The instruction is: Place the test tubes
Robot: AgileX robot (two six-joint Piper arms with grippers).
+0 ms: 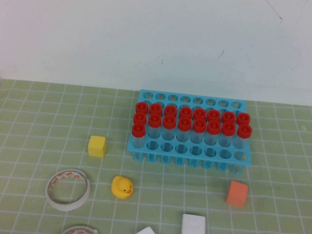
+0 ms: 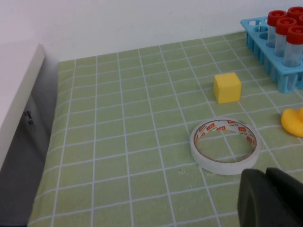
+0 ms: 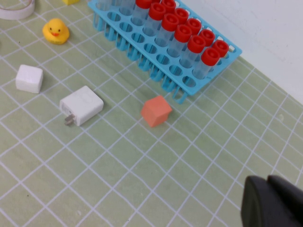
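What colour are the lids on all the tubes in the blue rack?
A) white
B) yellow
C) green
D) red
D: every one of the tubes standing in the rack has a red lid. The left gripper hangs shut by the tape roll, and the right gripper hangs shut over the mat, apart from the orange block. Neither holds anything.

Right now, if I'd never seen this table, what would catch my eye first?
The blue rack at the back centre, holding rows of red-capped test tubes, then the yellow duck in front of it to the left. The left gripper hovers shut by a tape roll; the right gripper hovers shut on the orange cube's side.
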